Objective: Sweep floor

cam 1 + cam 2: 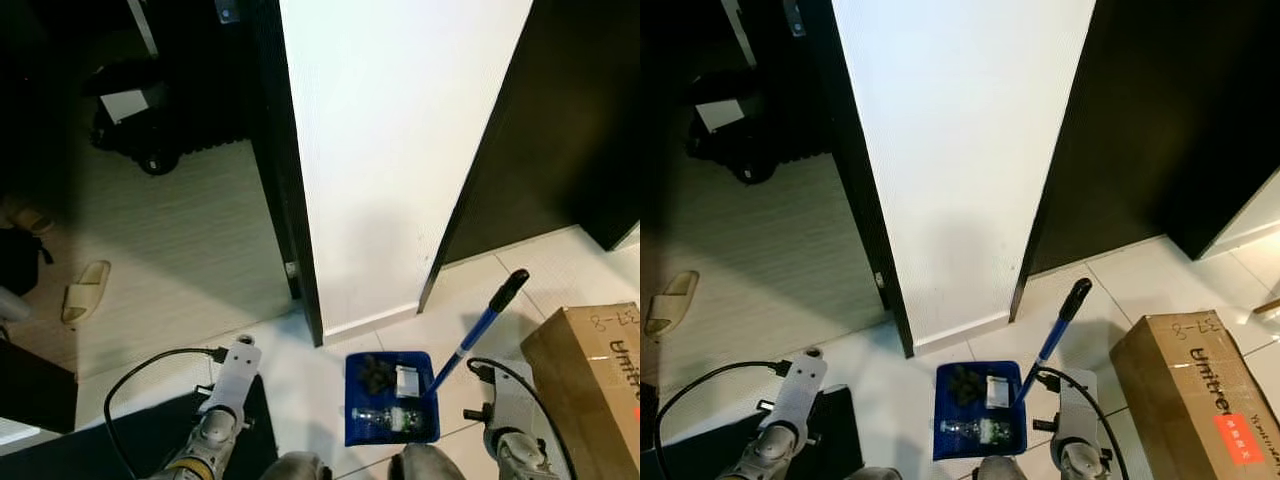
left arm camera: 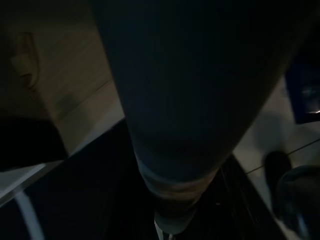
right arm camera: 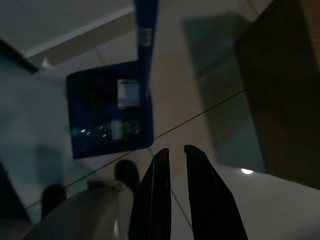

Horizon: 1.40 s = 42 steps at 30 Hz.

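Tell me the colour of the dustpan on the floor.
Blue, the dustpan with a blue handle and black grip; clearest in the left eye view.

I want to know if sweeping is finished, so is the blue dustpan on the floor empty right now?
No, the blue dustpan holds a plastic bottle, a dark clump and a small white packet.

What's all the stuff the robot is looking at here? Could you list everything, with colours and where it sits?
Dustpan: one, blue, on the white tiles just before the robot, with a long blue handle tipped black, leaning up to the right.
Bottle: one, clear plastic, lying in the dustpan.
Dark scrap: one, black, in the dustpan.
Small packet: one, white, in the dustpan.
Cardboard box: one, brown, on the floor at right.
Slippers: two, beige, on the wooden floor at left.
Wall end: one, white, between two dark doorways.
Mat: one, black, under the left arm.
Left gripper: one, low at left.
Right gripper: one, black fingers slightly parted, beside the dustpan.
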Motion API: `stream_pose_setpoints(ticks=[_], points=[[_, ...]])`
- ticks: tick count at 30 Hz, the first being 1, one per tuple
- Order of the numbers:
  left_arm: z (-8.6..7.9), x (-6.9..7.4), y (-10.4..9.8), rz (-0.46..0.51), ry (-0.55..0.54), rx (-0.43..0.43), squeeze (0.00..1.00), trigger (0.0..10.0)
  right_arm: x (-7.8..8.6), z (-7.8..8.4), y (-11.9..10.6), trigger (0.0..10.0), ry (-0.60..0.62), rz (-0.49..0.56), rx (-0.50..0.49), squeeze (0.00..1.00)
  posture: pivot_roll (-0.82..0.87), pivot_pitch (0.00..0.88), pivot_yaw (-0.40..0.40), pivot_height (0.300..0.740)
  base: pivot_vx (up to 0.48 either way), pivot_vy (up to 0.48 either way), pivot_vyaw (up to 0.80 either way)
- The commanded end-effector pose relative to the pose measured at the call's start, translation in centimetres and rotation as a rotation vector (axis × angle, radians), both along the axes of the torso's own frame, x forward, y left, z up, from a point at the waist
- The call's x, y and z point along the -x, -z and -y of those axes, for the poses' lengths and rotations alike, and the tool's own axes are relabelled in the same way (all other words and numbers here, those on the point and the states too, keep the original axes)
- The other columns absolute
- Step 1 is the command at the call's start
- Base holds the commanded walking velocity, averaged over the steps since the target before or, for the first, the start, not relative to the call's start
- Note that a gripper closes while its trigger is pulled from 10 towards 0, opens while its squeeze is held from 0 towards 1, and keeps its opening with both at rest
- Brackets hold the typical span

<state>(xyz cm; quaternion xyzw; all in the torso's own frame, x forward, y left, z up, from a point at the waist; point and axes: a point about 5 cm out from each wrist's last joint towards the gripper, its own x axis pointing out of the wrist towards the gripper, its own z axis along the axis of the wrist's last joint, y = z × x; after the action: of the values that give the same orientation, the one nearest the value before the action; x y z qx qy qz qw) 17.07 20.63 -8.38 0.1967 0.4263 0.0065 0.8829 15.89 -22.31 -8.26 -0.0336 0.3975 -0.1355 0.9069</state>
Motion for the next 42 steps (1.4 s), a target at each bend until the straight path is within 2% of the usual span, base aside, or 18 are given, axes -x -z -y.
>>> stream_pose_setpoints(ticks=[1, 6, 16, 18, 20, 21, 22, 23, 24, 26, 32, 37, 41, 42], points=[[-1.5, 0.5, 0.0, -0.028, -0.003, -0.04, 0.0, 10.0, 0.0, 0.3, -0.3, 10.0, 0.025, 0.031, 0.047, 0.0, -0.03, 0.046, 0.062, 0.74, 0.0, 0.0, 0.0], [-1.6, 0.4, -0.2, -0.011, 0.016, -0.032, 0.0, 10.0, 0.4, 0.6, -0.3, 10.0, 0.049, 0.04, 0.082, 0.0, -0.02, 0.06, 0.065, 0.74, 0.0, 0.0, 0.0], [-2.0, 0.6, -0.2, 0.001, 0.006, -0.035, 0.0, 10.0, 1.3, 0.3, 0.1, 10.0, 0.038, 0.028, 0.062, 0.0, -0.01, 0.06, 0.065, 0.74, 0.0, 0.0, 0.0], [-2.1, 0.7, -0.2, 0.008, -0.019, -0.037, 0.0, 10.0, 2.5, 0.4, 0.5, 10.0, 0.063, 0.007, 0.056, 0.07, 0.0, 0.068, 0.063, 0.74, 0.0, 0.0, 0.0], [-2.3, 0.8, -0.2, 0.016, -0.044, -0.038, 0.0, 10.0, 3.5, 0.6, 0.8, 10.0, 0.091, -0.009, 0.046, 0.1, 0.0, 0.061, 0.064, 0.74, 0.0, 0.0, 0.0], [-2.3, 0.8, -0.2, 0.016, -0.044, -0.038, 0.0, 10.0, 3.5, 0.6, 0.8, 10.0, 0.091, -0.009, 0.046, 0.1, 0.0, 0.061, 0.064, 0.74, 0.0, 0.0, 0.0], [-2.3, 0.8, -0.2, 0.02, -0.055, -0.036, 0.0, 10.0, 3.9, 0.7, 0.8, 10.0, 0.105, -0.003, 0.031, 0.56, 0.0, 0.067, 0.065, 0.74, 0.0, 0.0, 0.0], [-2.3, 0.8, -0.2, 0.02, -0.055, -0.036, 0.0, 10.0, 3.9, 0.7, 0.8, 10.0, 0.105, -0.003, 0.031, 0.56, 0.0, 0.067, 0.065, 0.74, 0.0, 0.0, 0.0], [-2.4, 0.8, -0.2, 0.023, -0.061, -0.034, 0.0, 10.0, 4.1, 0.7, 0.8, 10.0, 0.112, 0.003, 0.022, 1.0, 0.0, 0.067, 0.065, 0.74, 0.0, 0.0, 0.0], [-2.5, 0.8, -0.3, 0.029, -0.061, -0.036, 0.0, 10.0, 4.9, 1.2, 0.7, 10.0, 0.113, 0.033, 0.038, 1.0, -0.01, 0.073, 0.072, 0.74, 0.0, 0.0, 0.0], [-2.6, 0.9, -0.3, 0.025, -0.059, -0.037, 0.0, 10.0, 5.3, 1.7, 0.4, 10.0, 0.111, 0.056, 0.091, 1.0, -0.01, 0.071, 0.078, 0.74, 0.0, 0.0, 0.0], [-2.7, 0.8, -0.4, 0.035, -0.067, -0.04, 0.0, 10.0, 4.7, 2.2, -0.2, 10.0, 0.135, 0.125, 0.124, 1.0, -0.01, 0.077, 0.079, 0.74, 0.0, 0.0, 0.0], [-2.7, 0.8, -0.4, 0.033, -0.062, -0.047, 0.0, 10.0, 3.9, 2.3, -0.6, 10.0, 0.105, 0.146, 0.153, 1.0, -0.02, 0.079, 0.081, 0.74, 0.0, 0.0, 0.0], [-2.7, 0.8, -0.4, 0.031, -0.063, -0.049, 0.0, 10.0, 3.5, 2.3, -0.8, 10.0, 0.096, 0.162, 0.159, 0.82, -0.02, 0.079, 0.08, 0.74, 0.0, 0.0, 0.0]])
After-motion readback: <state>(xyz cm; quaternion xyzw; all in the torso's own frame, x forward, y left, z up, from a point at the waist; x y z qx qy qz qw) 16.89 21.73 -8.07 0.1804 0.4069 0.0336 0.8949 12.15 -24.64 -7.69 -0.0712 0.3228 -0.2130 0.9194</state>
